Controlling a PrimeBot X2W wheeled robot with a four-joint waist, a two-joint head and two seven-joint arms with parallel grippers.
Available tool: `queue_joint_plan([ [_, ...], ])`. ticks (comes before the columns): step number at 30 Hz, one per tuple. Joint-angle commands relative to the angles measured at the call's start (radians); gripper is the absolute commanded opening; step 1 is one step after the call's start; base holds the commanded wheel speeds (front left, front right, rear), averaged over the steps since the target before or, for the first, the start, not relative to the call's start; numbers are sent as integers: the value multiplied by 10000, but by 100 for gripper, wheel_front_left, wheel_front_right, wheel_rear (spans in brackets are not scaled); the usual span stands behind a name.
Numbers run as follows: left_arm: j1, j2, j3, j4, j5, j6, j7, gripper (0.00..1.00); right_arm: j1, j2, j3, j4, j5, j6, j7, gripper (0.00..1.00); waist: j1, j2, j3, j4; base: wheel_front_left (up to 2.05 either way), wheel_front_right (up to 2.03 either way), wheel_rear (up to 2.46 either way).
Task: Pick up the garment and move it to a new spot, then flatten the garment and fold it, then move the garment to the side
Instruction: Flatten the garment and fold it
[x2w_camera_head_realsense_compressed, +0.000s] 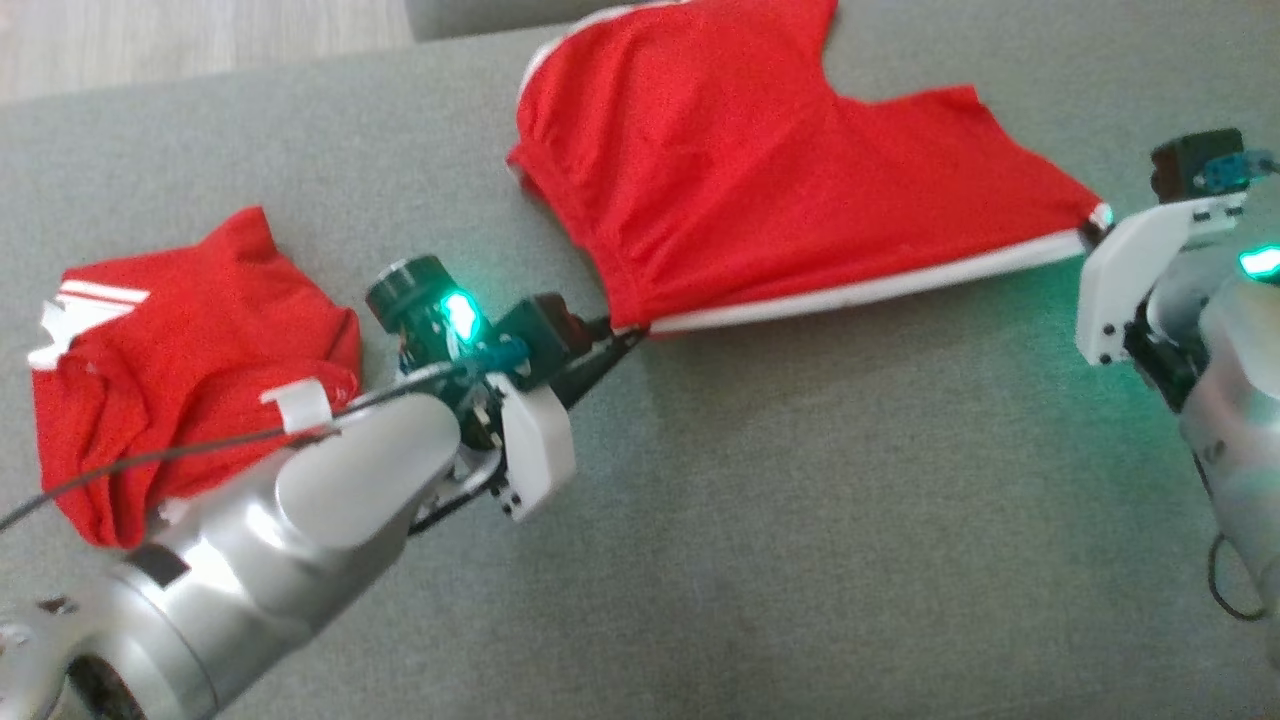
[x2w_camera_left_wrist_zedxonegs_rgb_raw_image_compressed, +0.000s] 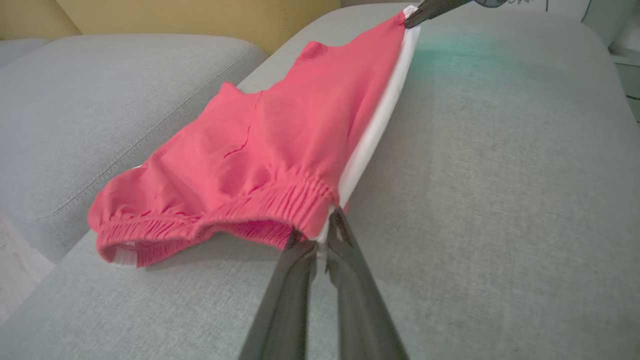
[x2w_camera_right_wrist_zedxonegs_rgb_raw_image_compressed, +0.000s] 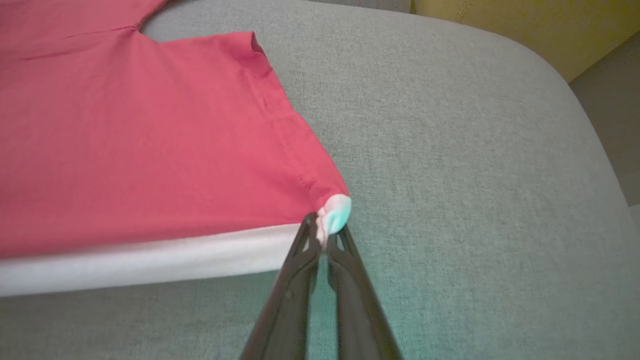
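The garment (x2w_camera_head_realsense_compressed: 740, 180) is a pair of red shorts with a white side stripe, spread over a grey sofa cushion (x2w_camera_head_realsense_compressed: 800, 520). My left gripper (x2w_camera_head_realsense_compressed: 625, 340) is shut on the waistband corner at the stripe's near end. In the left wrist view the elastic waistband (x2w_camera_left_wrist_zedxonegs_rgb_raw_image_compressed: 225, 222) bunches just beyond my left gripper (x2w_camera_left_wrist_zedxonegs_rgb_raw_image_compressed: 322, 237), and the stripe runs away to the right gripper's tips (x2w_camera_left_wrist_zedxonegs_rgb_raw_image_compressed: 415, 20). My right gripper (x2w_camera_head_realsense_compressed: 1095, 228) is shut on the leg-hem corner. In the right wrist view the right gripper (x2w_camera_right_wrist_zedxonegs_rgb_raw_image_compressed: 322, 235) pinches that white corner, with the garment (x2w_camera_right_wrist_zedxonegs_rgb_raw_image_compressed: 150, 140) stretched out to the left.
A second red garment (x2w_camera_head_realsense_compressed: 170, 370) with white stripes lies crumpled at the left of the cushion, beside my left forearm. Another grey cushion (x2w_camera_left_wrist_zedxonegs_rgb_raw_image_compressed: 75, 110) sits beyond a seam. A yellow sofa back (x2w_camera_left_wrist_zedxonegs_rgb_raw_image_compressed: 200, 20) rises behind. Wooden floor (x2w_camera_head_realsense_compressed: 150, 40) shows at the far left.
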Motion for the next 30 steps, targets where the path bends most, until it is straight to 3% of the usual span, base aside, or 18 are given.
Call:
queue_joint_plan([
  [1,-127,333,375,-193,38,133,94,0,216,-516,288,-435,318,-11,218,0,1,0,-302,-81,0,0,0],
  [10,1378,398,371,-1753,-399,716,787,0,1809,-2057,1081,-2447,2162,-11,1497,0,1,0,-1247,-339,0,0,0],
  [17,1894,565,411,-3093,-536,1358,1269,0,2693,-2980,362,-3962,2744,-11,1730,0,1,0,-1217,-256,0,0,0],
  [23,1550,700,865,-3258,-614,1814,1328,0,2547,-2807,-710,-4611,2290,-11,1503,0,1,0,-744,75,0,0,0],
  [30,753,559,1483,-2784,-682,2056,1148,0,1335,-1676,-2123,-5256,453,-11,850,0,1,0,179,797,0,0,0],
])
